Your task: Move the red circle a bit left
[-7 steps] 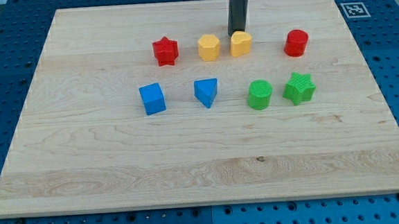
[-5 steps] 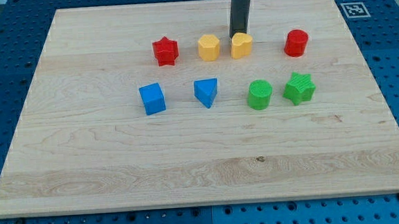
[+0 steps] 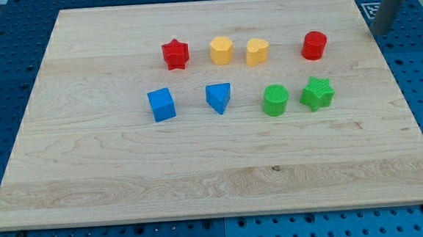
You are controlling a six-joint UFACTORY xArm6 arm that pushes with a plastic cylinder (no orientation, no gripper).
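Note:
The red circle (image 3: 314, 45) stands near the view's top right of the wooden board (image 3: 127, 175). My tip (image 3: 380, 34) is at the view's right, just past the board's right edge, well to the right of the red circle and about level with it. Left of the red circle lie a yellow heart-like block (image 3: 257, 51), a yellow hexagon (image 3: 221, 50) and a red star (image 3: 175, 54).
In a lower row stand a blue cube (image 3: 161, 105), a blue triangle (image 3: 219, 97), a green circle (image 3: 275, 100) and a green star (image 3: 317, 93). A marker tag (image 3: 375, 9) sits at the board's top right corner.
My tip has left its spot just above the yellow heart-like block and swung far right, past the board's right edge. The blocks have stayed about where they were.

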